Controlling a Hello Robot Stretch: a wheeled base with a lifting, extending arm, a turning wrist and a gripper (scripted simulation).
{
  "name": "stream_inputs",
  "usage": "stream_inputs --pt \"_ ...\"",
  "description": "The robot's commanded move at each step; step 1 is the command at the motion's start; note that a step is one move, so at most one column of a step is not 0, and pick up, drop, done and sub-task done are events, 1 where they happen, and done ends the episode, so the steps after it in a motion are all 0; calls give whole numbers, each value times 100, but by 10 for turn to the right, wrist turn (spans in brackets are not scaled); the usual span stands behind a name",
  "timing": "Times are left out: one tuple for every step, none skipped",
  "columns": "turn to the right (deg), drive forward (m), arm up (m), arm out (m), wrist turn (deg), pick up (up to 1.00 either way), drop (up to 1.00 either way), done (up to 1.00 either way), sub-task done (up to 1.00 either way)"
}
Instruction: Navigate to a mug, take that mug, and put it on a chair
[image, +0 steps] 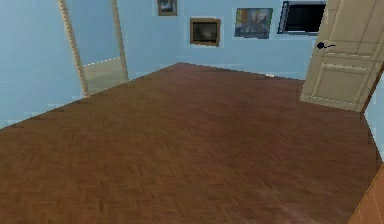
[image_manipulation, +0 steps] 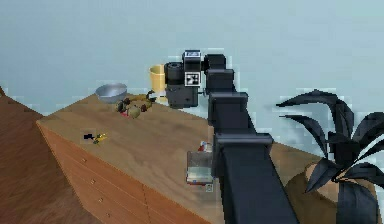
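Note:
A yellow mug (image_manipulation: 157, 77) stands near the far edge of a wooden dresser top (image_manipulation: 150, 140), against the pale blue wall. My arm reaches out over the dresser, and the gripper (image_manipulation: 162, 96) sits with its dark body just right of the mug. The thin fingers point toward the mug's base. With the mug standing on the dresser right at the gripper's far end, I cannot tell whether the gripper holds anything.
A grey bowl (image_manipulation: 111, 92), small dark items (image_manipulation: 132, 106), a tiny yellow thing (image_manipulation: 95, 137) and a flat grey device (image_manipulation: 201, 167) lie on the dresser. A dark potted plant (image_manipulation: 335, 140) stands at its right. Ahead, bare wooden floor (image: 190, 140) leads to a cream door (image: 345, 55) and framed pictures (image: 205, 31).

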Motion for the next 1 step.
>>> stream_inputs --pt "0 0 0 0 -450 0 0 0 0"
